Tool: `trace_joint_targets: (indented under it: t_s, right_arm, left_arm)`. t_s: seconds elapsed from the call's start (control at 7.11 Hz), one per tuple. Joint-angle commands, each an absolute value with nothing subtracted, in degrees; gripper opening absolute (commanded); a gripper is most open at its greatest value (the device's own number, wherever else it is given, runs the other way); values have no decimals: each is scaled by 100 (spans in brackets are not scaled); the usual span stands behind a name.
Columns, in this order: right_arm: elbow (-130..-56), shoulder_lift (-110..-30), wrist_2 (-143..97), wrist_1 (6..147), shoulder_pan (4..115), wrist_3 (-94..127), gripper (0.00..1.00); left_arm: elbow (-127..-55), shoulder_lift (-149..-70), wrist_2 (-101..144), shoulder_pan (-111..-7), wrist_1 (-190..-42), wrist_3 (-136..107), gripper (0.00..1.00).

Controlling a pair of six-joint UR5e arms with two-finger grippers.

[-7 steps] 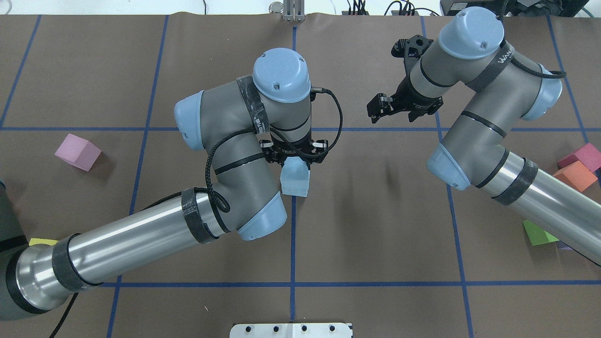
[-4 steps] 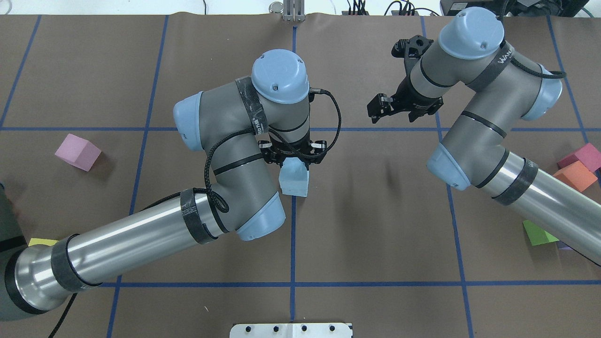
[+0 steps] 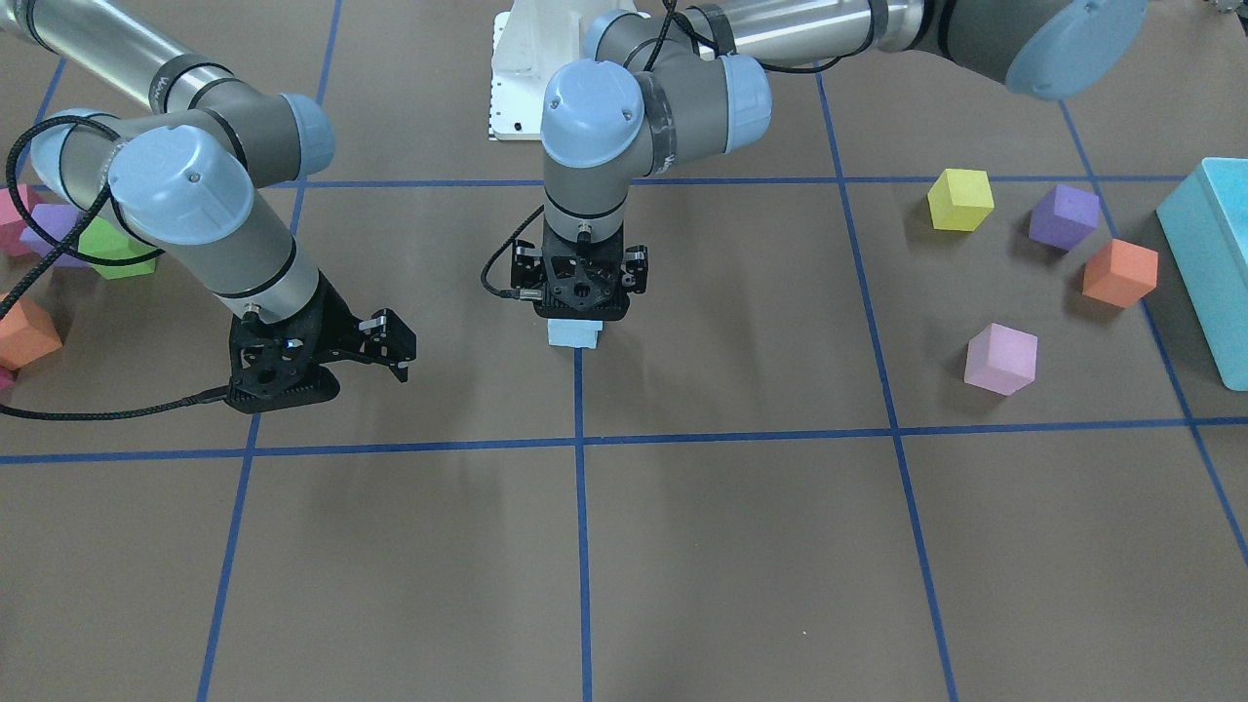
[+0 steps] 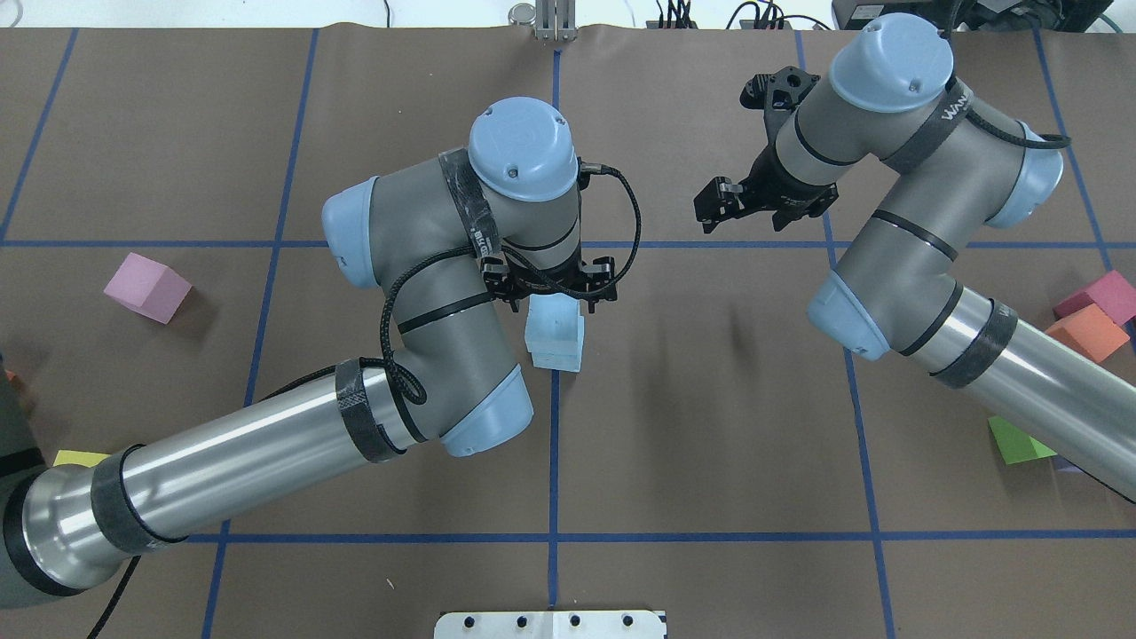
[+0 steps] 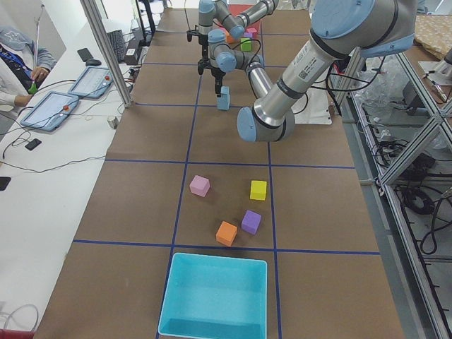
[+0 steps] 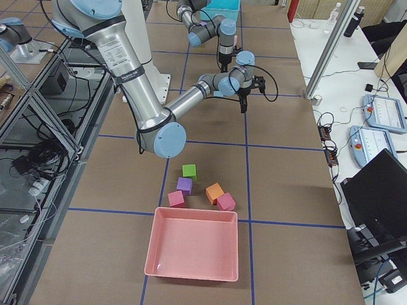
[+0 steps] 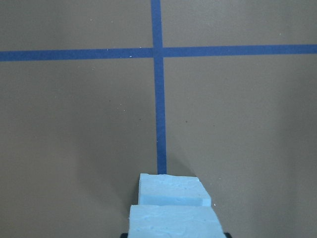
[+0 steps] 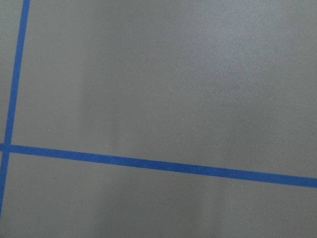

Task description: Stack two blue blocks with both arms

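Observation:
Two pale blue blocks sit near the table's centre line. The upper blue block (image 4: 555, 321) is on or just over the lower blue block (image 4: 559, 360), slightly offset; I cannot tell if they touch. My left gripper (image 4: 552, 303) points straight down and is opening around the upper block. The left wrist view shows the upper block (image 7: 174, 222) at the bottom edge with the lower block (image 7: 173, 190) beyond it. From the front only one block (image 3: 573, 333) shows under the left gripper (image 3: 577, 314). My right gripper (image 4: 747, 215) is open and empty, off to the far right of the stack.
A pink cube (image 4: 146, 286) lies at the left. Yellow (image 3: 960, 199), purple (image 3: 1065, 216) and orange (image 3: 1118, 273) cubes lie near a turquoise bin (image 3: 1214, 253). Magenta (image 4: 1100, 297), orange (image 4: 1087, 333) and green (image 4: 1016, 441) cubes lie at the right, by a pink bin (image 6: 193, 251).
My left arm's wrist has barely moved, and its gripper has opened wider around the upper blue block. More of its top face shows. The right arm has not moved.

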State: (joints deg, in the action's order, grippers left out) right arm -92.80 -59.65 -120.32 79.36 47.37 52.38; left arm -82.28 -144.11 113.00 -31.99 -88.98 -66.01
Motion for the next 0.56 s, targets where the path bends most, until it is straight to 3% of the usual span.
trace_joint_targets:
  t_s: [0.0, 0.42]
  right_arm:
    - [-9281, -5968, -12032, 7937, 4737, 5238, 100]
    - [-9937, -6474, -12276, 8007, 4999, 5056, 100]
  left_arm:
    - [-8261, -14405, 11276, -3199, -8912, -6671, 99]
    - [-8752, -14213, 11416, -3566, -8833, -6322, 99]
